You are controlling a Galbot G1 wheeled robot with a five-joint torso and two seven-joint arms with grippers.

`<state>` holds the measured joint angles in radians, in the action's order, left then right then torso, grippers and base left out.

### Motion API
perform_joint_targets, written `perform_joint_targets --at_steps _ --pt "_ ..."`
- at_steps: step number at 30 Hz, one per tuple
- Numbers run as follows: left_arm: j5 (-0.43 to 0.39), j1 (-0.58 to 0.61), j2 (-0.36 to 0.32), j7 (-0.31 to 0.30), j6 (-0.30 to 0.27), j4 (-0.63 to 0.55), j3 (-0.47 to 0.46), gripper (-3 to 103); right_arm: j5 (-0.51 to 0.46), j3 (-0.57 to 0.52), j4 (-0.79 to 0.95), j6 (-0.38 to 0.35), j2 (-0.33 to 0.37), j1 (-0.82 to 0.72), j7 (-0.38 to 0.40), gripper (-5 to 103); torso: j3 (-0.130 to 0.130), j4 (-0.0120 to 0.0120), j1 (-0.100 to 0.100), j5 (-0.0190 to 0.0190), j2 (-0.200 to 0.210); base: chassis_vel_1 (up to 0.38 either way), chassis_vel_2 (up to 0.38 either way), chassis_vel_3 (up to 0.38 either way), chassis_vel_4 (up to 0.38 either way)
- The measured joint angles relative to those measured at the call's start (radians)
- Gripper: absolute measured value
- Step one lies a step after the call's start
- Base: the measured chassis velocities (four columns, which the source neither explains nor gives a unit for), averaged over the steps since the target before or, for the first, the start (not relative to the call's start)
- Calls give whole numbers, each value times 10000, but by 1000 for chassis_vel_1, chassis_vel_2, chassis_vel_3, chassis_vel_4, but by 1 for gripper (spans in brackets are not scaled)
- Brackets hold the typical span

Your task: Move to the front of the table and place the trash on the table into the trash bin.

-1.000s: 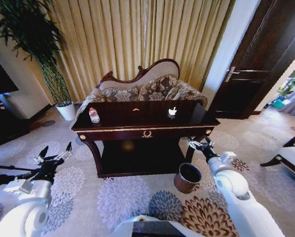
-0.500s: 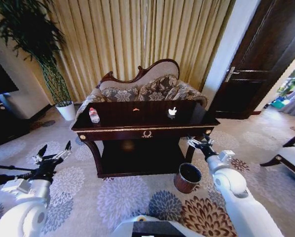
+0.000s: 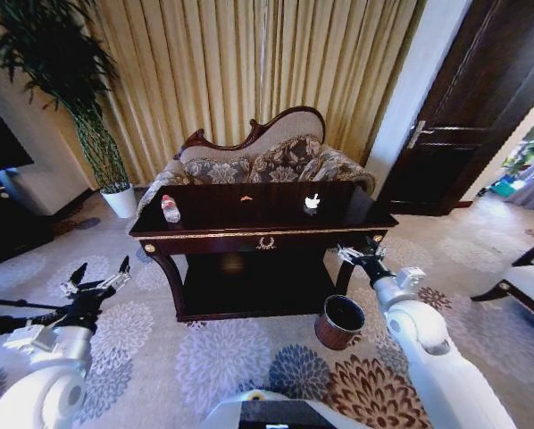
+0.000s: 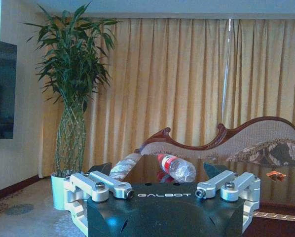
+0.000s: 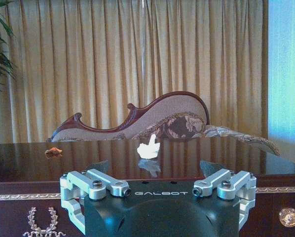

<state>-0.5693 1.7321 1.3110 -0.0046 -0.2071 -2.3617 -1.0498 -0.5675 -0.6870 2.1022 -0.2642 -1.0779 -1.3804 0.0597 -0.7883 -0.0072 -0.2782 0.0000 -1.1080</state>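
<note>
**Robot parked in front of the table, both grippers empty**

So the table (image 3: 265, 223) is sitting dead ahead in the head view, sofa (image 3: 258, 161) right behind it. The white paper wad (image 3: 312, 202) is lying on the right part of the tabletop, and the tiny orange scrap (image 3: 246, 197) is sitting further back near the middle. A plastic bottle (image 3: 170, 209) is lying toward the left end.

The trash bin (image 3: 339, 322) is standing on the carpet (image 3: 222, 357) by the table's front right leg.

The left gripper (image 3: 97, 279) is hovering above tabletop height, left of the table, fingers spread wide, gripping nothing. The right gripper (image 3: 360, 252) is hanging just off the front right corner, above the bin, also spread and empty.
</note>
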Motion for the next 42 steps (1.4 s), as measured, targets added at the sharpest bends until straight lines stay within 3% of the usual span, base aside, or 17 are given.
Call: perform_joint_targets --at_steps 42 --pt "46 188 121 103 67 -23 -18 100 41 187 12 39 12 54 -6 100 0 1 -2 0 2 -93 90 84 -84"
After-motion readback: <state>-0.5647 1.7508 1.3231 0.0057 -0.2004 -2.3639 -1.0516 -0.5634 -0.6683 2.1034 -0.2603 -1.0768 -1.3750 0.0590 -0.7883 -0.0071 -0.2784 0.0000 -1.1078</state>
